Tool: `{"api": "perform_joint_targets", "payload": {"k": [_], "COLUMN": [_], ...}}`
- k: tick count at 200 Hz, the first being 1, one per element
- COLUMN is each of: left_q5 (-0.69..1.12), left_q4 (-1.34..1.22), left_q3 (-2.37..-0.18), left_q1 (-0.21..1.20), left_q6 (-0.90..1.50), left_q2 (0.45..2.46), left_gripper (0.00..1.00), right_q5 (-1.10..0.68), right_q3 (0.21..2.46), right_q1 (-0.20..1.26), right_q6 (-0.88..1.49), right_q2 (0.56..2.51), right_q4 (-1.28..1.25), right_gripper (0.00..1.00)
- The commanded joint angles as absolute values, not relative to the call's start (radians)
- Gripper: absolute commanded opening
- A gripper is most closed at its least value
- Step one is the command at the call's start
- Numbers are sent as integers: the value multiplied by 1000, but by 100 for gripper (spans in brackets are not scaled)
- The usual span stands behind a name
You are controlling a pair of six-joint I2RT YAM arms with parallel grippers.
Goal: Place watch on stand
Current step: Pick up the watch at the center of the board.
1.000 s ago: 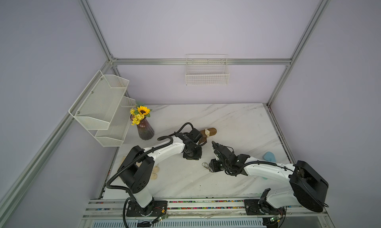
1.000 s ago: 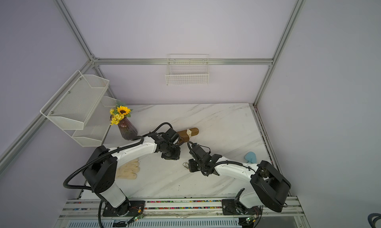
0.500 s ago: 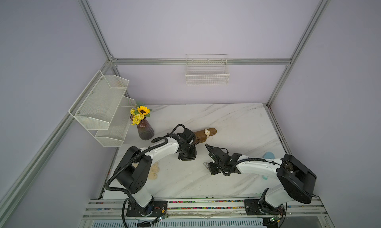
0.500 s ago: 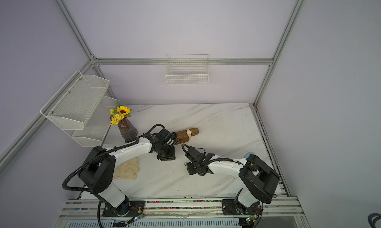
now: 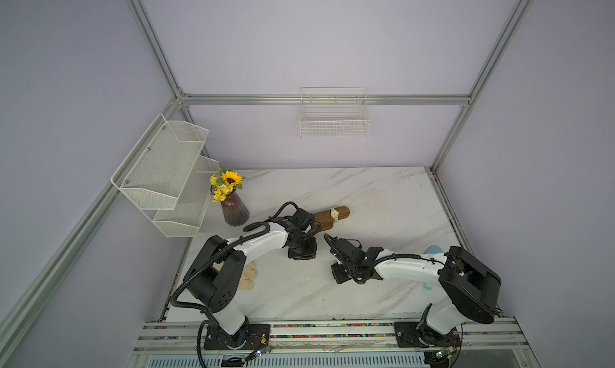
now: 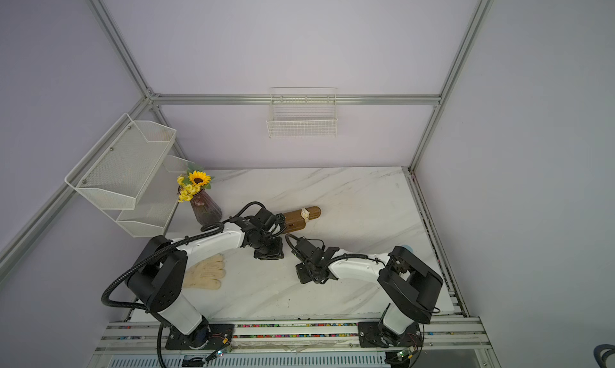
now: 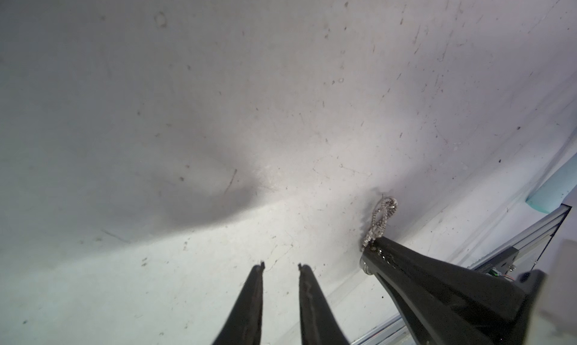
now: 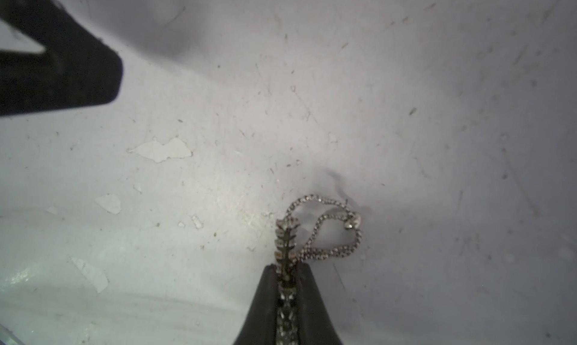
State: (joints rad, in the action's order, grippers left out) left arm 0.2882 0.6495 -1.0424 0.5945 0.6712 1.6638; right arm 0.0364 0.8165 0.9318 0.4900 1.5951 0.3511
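The brown wooden stand [image 5: 321, 217] [image 6: 294, 217] lies at mid-table with a small pale-faced watch [image 5: 334, 213] [image 6: 305, 212] wrapped round its bar. My right gripper [image 8: 286, 265] [image 5: 340, 277] points down at the tabletop, shut on a silver jewelled chain band [image 8: 286, 240] [image 7: 373, 232]. The band's loose loop lies on the table, and no dial shows on it. My left gripper [image 7: 281, 265] [image 5: 301, 254] hangs just left of it, near the stand's left end. It is open, with a narrow gap and nothing between its fingers.
A dark vase of sunflowers [image 5: 234, 209] stands at the left beside white mesh shelves [image 5: 166, 170]. A pale glove [image 6: 204, 274] lies under the left arm. A teal object [image 5: 434, 249] sits at the right edge. A wire basket [image 5: 334, 123] hangs on the back wall.
My right gripper's jaws have closed on the silver chain band, and that arm has folded in closer. The left gripper has drawn back a little from the stand.
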Motion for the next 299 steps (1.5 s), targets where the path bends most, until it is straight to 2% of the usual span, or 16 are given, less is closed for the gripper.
{"api": "perform_joint_targets", "payload": {"k": [1, 56, 103, 113, 124, 141, 160, 174, 219, 249, 299], "left_q5": [305, 342, 348, 342, 343, 353, 341, 320, 316, 291, 238], "left_q4": [635, 581, 420, 383, 337, 279, 258, 257, 248, 248, 252], "left_q3": [-1014, -982, -854, -827, -797, -768, -783, -809, -850, -888, -936], "left_q1": [586, 588, 594, 595, 598, 613, 658, 703, 785, 809, 816], "left_q6": [673, 648, 667, 678, 685, 691, 673, 648, 577, 532, 481], "left_q2": [1624, 1527, 1268, 1210, 1154, 1102, 1100, 1121, 1160, 1177, 1180], "left_gripper": [22, 22, 21, 24, 34, 43, 56, 60, 56, 60, 61], "right_q5": [25, -100, -328, -375, -406, -426, -456, -499, -586, -642, -688], "right_q3": [843, 954, 984, 992, 1010, 1046, 1085, 1108, 1196, 1239, 1253], "right_q1": [937, 911, 739, 701, 675, 660, 636, 615, 563, 552, 551], "right_q6": [509, 545, 601, 607, 619, 633, 656, 672, 689, 699, 708], "right_q2": [1583, 1510, 1450, 1439, 1435, 1437, 1445, 1450, 1462, 1482, 1499], "right_q4": [413, 547, 586, 583, 584, 591, 610, 614, 677, 704, 713], "right_gripper": [9, 8, 7, 6, 6, 6, 6, 6, 6, 6, 6]}}
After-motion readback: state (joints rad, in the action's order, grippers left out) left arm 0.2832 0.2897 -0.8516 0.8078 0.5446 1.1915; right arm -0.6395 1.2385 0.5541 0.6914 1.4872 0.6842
